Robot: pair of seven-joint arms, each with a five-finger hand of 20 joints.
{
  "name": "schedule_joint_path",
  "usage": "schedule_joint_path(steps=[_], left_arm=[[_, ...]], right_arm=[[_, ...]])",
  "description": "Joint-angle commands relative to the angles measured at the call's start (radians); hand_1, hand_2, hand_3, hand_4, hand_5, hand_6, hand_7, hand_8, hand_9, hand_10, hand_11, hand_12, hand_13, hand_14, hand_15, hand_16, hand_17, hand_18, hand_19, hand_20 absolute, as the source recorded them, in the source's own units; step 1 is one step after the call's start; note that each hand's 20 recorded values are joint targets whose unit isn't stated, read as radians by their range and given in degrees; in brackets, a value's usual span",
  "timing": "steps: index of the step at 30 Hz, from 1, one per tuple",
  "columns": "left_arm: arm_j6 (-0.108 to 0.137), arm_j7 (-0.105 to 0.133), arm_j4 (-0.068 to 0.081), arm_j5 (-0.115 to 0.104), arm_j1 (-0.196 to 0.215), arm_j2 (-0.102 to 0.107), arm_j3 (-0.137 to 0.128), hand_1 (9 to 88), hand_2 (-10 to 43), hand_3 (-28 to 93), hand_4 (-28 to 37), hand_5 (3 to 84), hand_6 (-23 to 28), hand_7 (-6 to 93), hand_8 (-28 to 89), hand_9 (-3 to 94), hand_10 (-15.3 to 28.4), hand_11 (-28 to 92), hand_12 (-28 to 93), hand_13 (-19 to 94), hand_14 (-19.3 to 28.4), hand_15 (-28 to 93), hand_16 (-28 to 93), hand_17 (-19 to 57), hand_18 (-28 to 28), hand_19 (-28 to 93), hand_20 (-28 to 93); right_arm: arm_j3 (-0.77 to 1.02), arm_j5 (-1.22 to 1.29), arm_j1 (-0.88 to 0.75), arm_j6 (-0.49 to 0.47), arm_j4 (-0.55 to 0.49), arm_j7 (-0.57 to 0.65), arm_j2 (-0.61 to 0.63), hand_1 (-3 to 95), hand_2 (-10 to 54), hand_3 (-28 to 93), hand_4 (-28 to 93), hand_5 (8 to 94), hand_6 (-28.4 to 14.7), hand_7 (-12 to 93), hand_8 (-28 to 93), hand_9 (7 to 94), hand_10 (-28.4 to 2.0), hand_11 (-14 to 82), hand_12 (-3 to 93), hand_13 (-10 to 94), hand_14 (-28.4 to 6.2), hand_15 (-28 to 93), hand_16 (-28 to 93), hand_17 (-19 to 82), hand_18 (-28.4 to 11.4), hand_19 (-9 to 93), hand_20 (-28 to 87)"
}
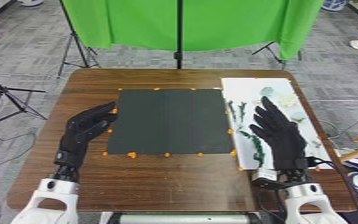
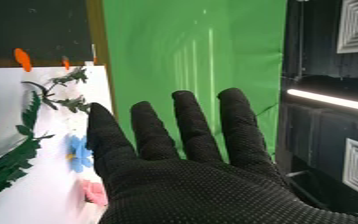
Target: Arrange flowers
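Over the white board [image 1: 246,86] on the right, my right hand [image 1: 280,135] is held open with nothing in it. Green leafy sprigs [image 1: 254,145] lie on the board to the left of that hand, and pale flowers [image 1: 288,100] lie beyond its fingertips. My left hand [image 1: 88,124] stands at the left edge of the dark square mat [image 1: 171,120], its fingers extended and holding nothing. In the right wrist view, my right hand [image 2: 193,187] has straight, spread fingers; beside it are a blue flower [image 2: 79,151], a pink flower [image 2: 94,192] and green leaves [image 2: 11,162].
Small orange markers [image 1: 132,155] edge the mat on the brown wooden table [image 1: 175,182]. A green backdrop [image 1: 140,25] hangs beyond the far edge, with black tripod stands [image 1: 73,37] on the floor around the table.
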Motion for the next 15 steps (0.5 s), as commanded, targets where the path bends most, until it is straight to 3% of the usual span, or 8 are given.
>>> schedule_joint_path(steps=[1, 4, 6, 8, 12, 15], left_arm=[[0.008, -0.013, -0.002, 0.014, 0.018, -0.012, -0.006, 31.8, -4.9, 63, -16.2, 51.9, -0.1, 12.1, -7, 51.6, 14.2, 22, 13, 40, 18.6, 23, 1, 5.1, 19.2, 18, 17], [-0.003, -0.015, -0.001, 0.014, 0.015, -0.008, -0.006, 31.8, -4.9, 63, -16.2, 51.9, 0.0, 12.0, -7, 51.6, 14.2, 22, 13, 40, 18.7, 23, 1, 5.0, 19.1, 18, 17], [-0.005, -0.018, -0.005, 0.023, 0.02, -0.015, -0.007, 31.7, -4.9, 63, -16.1, 51.8, 0.1, 12.0, -7, 51.6, 14.2, 22, 13, 40, 18.7, 23, 1, 5.0, 19.0, 18, 17], [-0.001, -0.014, -0.003, 0.019, 0.017, -0.017, -0.003, 31.6, -4.9, 63, -16.1, 51.7, 0.2, 12.0, -7, 51.6, 14.2, 22, 13, 40, 18.7, 23, 1, 4.9, 19.0, 18, 17], [0.007, -0.015, -0.006, 0.02, 0.023, -0.011, -0.009, 31.6, -5.0, 63, -16.3, 51.6, 0.2, 12.0, -7, 51.6, 14.2, 22, 13, 40, 18.6, 23, 1, 4.8, 18.9, 18, 17], [0.018, -0.023, -0.012, 0.013, 0.04, -0.013, -0.018, 31.6, -5.0, 63, -16.4, 51.7, 0.2, 12.0, -7, 51.6, 14.2, 22, 13, 40, 18.6, 23, 1, 4.8, 18.9, 18, 18]], right_arm=[[-0.014, -0.004, -0.014, 0.053, -0.015, 0.018, 0.016, -2.6, -9.5, 63, -28, 24.7, -0.9, 5, -6, 27.1, -14.5, 0.3, 12.6, 19, -19.3, 0, 14, 9, -24.1, 6, 15], [-0.016, -0.028, -0.011, 0.046, -0.018, 0.016, 0.013, -2.6, -9.5, 63, -28, 24.6, -1.0, 5, -6, 26.8, -14.5, 0.3, 12.9, 19, -19.3, 1, 14, 10, -24.0, 6, 16], [-0.013, -0.048, -0.018, 0.046, -0.021, 0.025, 0.009, -2.4, -9.5, 64, -28, 24.5, -1.1, 5, -5, 26.8, -14.5, 0.3, 13.1, 19, -19.2, 1, 15, 10, -23.9, 6, 16], [-0.02, -0.046, -0.025, 0.075, -0.024, 0.019, 0.009, -2.1, -9.5, 66, -28, 24.5, -1.2, 5, -5, 26.8, -14.5, 0.2, 13.6, 19, -19.2, 1, 15, 10, -23.8, 6, 16], [-0.076, -0.123, -0.009, 0.279, -0.04, -0.001, 0.038, 4.0, -9.5, 72, -28, 26.7, -1.7, 7, -6, 29.4, -14.7, 1.4, 15.8, 22, -19.2, 4, 20, 11, -20.9, 10, 20], [-0.106, -0.306, 0.012, 0.46, -0.053, 0.081, 0.059, 8.5, -9.5, 74, -28, 31.8, -2.2, 13, -8, 36.0, -14.6, 3.9, 19.0, 30, -18.2, 8, 26, 14, -19.2, 18, 27]])
